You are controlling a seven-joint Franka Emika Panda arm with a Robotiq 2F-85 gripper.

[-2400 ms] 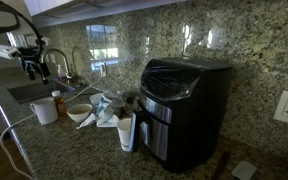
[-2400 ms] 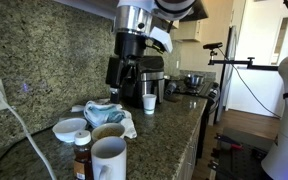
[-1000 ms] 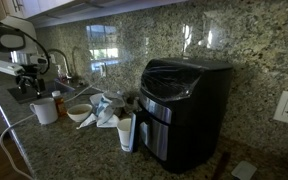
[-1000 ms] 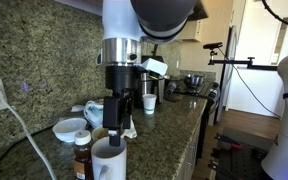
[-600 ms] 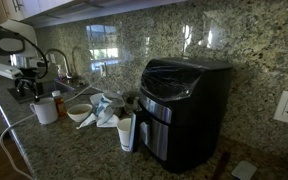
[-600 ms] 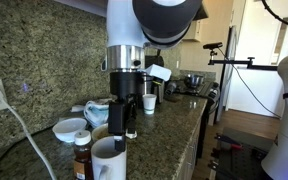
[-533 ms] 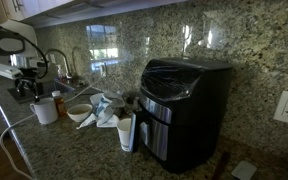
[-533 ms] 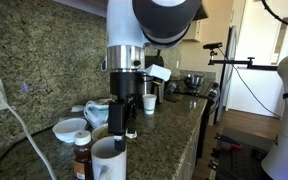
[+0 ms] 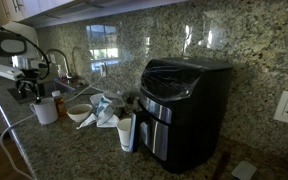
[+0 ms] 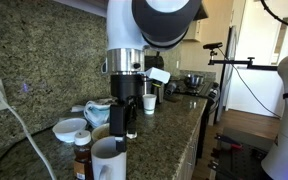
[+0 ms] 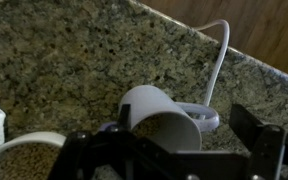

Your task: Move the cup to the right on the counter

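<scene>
At the left end of the brown-and-tan speckled granite bench (image 9: 76, 150), the plain white ceramic mug (image 9: 44, 110) stands upright beneath the jaws, which gape wide and empty, seemingly to straddle its rim; a shallow white bowl (image 9: 79, 113) sits just right.

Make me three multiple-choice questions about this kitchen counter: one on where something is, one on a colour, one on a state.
1. Where is the cup? A. on a shelf B. on the counter, below the end effector C. on the floor
2. What colour is the appliance? A. white B. black C. red
3. The end effector is: A. open B. shut on the cup C. shut, holding nothing

Answers: B, it stands on the granite under the end effector; B, its body is black; A, the wrist view shows the fingers spread either side of the cup.
</scene>
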